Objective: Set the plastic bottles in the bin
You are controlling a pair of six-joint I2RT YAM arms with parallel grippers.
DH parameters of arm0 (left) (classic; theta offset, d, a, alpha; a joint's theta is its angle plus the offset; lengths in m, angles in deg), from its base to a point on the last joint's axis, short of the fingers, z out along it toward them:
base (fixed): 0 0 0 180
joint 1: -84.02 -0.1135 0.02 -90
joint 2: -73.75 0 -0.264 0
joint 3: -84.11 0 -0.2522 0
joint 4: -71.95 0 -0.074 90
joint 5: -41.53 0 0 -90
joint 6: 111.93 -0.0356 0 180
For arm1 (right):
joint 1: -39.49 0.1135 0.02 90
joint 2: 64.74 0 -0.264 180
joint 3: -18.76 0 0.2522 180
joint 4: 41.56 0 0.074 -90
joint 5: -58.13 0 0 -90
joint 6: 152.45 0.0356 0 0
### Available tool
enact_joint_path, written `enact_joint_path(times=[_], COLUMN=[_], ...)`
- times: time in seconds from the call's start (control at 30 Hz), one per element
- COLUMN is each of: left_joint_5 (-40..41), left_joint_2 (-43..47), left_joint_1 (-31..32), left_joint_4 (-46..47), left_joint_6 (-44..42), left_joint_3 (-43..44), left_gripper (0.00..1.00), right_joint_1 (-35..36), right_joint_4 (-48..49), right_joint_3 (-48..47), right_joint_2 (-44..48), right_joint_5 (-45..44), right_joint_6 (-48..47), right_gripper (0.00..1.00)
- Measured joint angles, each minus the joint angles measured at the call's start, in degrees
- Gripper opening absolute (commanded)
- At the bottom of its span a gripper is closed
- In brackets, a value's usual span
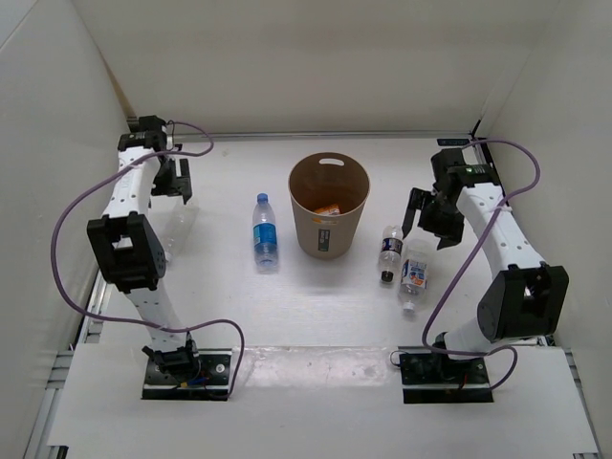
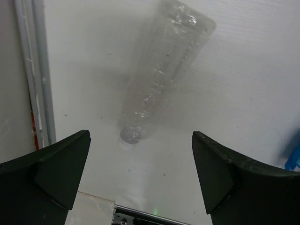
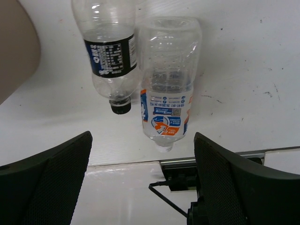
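Bin (image 1: 330, 237) upright at middle of surface (image 1: 306, 316), open top, handle slot at far rim, small label on near side. Something orange at its bottom, too small to identify.

Blue-label bottle (image 1: 265, 232) flat on surface just left of bin, not touching it, cap toward far wall.

Dark-label bottle (image 1: 389, 253) flat just right of bin, dark cap toward near edge. White-and-orange-label bottle (image 1: 414, 273) flat on its right, side by side with it, cap also toward near edge. Bodies apparently touching in right wrist view, white-and-orange one lying slightly nearer to arm bases.

Unlabelled bottle (image 2: 161, 75) flat near left wall, well apart from bin, close beside left arm. Hard to see from top view, clear in left wrist view: crinkled, tilted diagonally, neck end toward camera.

Left end effector (image 2: 140, 136) spread wide, empty, above surface, fingers either side of unlabelled bottle's neck end but short of it, no contact.

Right end effector (image 3: 143, 137) spread wide, empty, above surface just short of cap ends of dark-label and white-and-orange-label bottles, no contact. Edge of bin wall at upper left of that view.

All four bottles outside bin, on surface.
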Motion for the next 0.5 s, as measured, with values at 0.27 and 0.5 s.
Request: enact_joint_path(times=[0.27, 0.5], left_joint_5=[-9.1, -11.8], left_joint_2=[2.0, 2.3], left_joint_1=[0.3, 0.4], left_joint_4=[2.6, 4.0], left_joint_6=[-5.0, -5.4], left_joint_3=[-6.6, -12.7], left_gripper=[1.00, 1.00], right_joint_1=[-2.8, -3.2], right_joint_4=[0.3, 0.4], right_joint_3=[2.5, 2.9], right_joint_2=[0.3, 2.1], right_joint_5=[0.4, 0.6], right_joint_6=[-0.1, -0.2], right_gripper=[0.90, 0.90])
